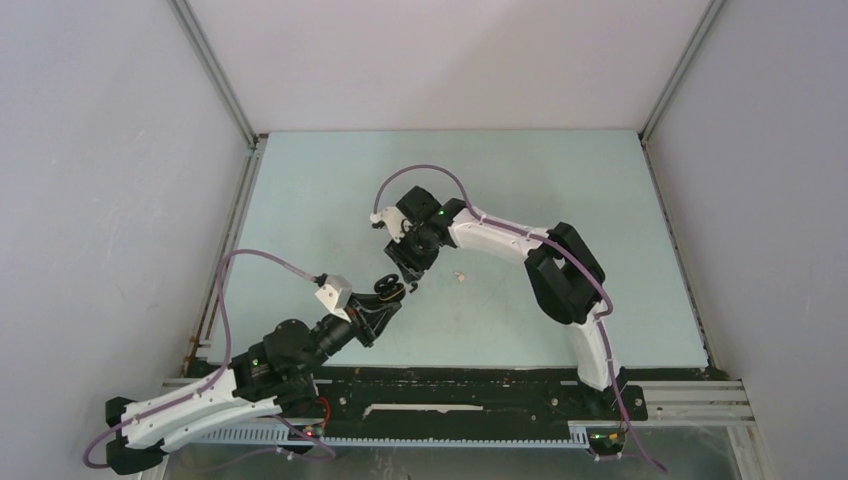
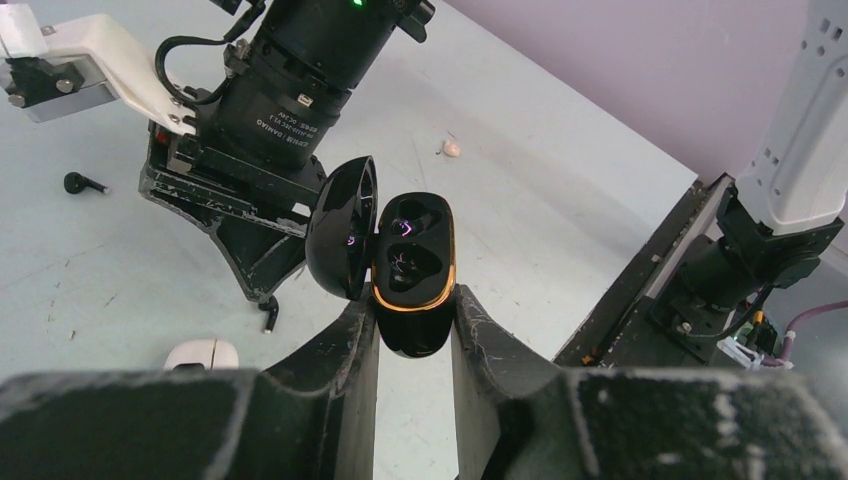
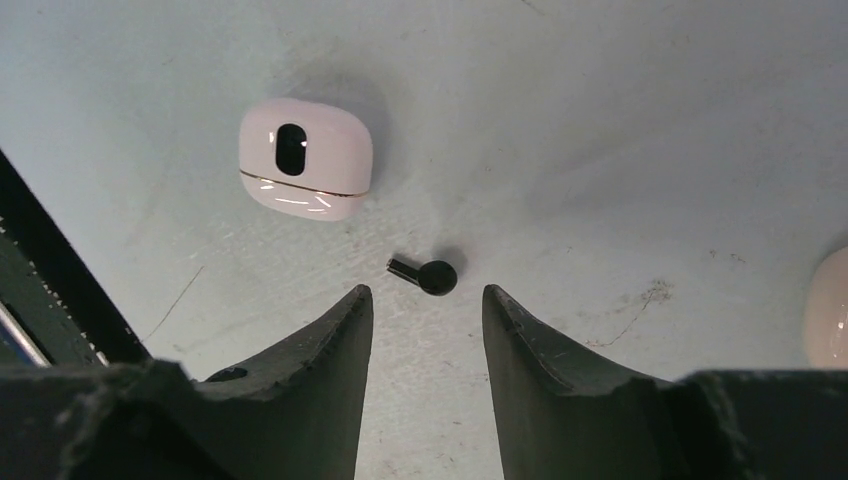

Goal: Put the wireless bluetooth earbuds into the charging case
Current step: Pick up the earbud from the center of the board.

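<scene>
My left claw (image 2: 415, 300) clamps the black charging case (image 2: 410, 262), lid open and both wells seemingly empty, while my right claw (image 3: 428, 300) hangs partly open over a black earbud (image 3: 431, 276) lying on the surface (image 3: 600, 120), so I judge 0 buds seated.

Even, diffuse light is filling all three views, making the pale desk (image 1: 500, 180) bright. Soft shadows are pooling just beyond the right fingers (image 3: 325, 370), beside the pale case (image 3: 306, 160) and the black earbud (image 3: 436, 277). Glare is streaking the glossy black case (image 2: 410, 262) between the left fingers (image 2: 340, 380); both pairs of fingers are blurring near the lens.
</scene>
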